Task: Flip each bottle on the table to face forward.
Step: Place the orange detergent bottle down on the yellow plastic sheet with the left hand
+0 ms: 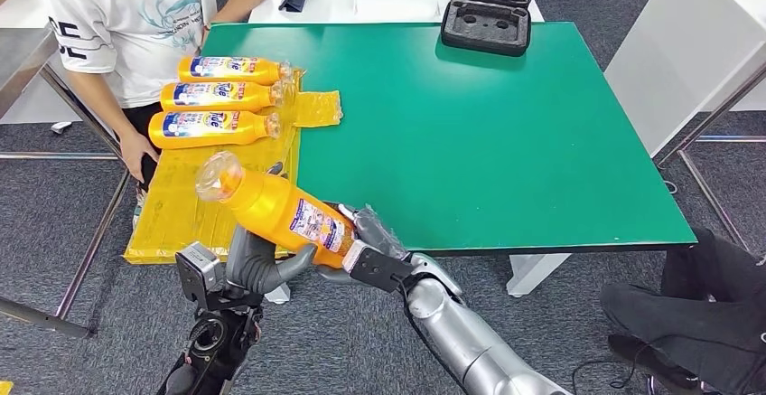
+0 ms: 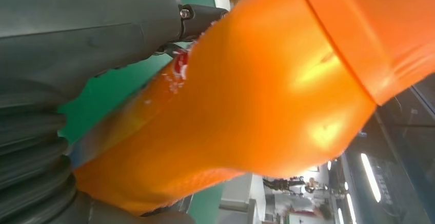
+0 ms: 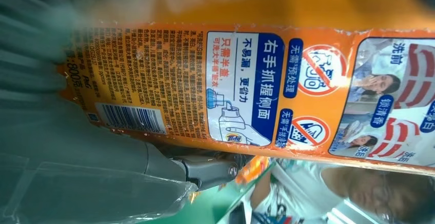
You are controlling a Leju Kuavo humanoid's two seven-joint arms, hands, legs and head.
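Currently held: one orange bottle, lower left of centre in the head view, raised off the counter and tilted, its clear cap pointing toward the upper left and its base toward the lower right. Both hands grip it. The left hand clasps it from beneath; the right hand wraps the base end. A printed label faces up toward the camera.

Left wrist view: the bottle's plain glossy orange side, with the grey thumb pressed on it at the upper left of the frame. Only a small edge of print shows, near the thumb.

Right wrist view: the back label close up, with dense text, a barcode, a blue panel and two red prohibition signs; a grey thumb lies along the bottle's edge.

Lying flat, upper left of the head view: three more orange bottles side by side on a yellow sheet, caps to the right, front labels up.

Other items: a person in a white printed shirt at the counter's left edge, and an open black case at the far end of the green counter.
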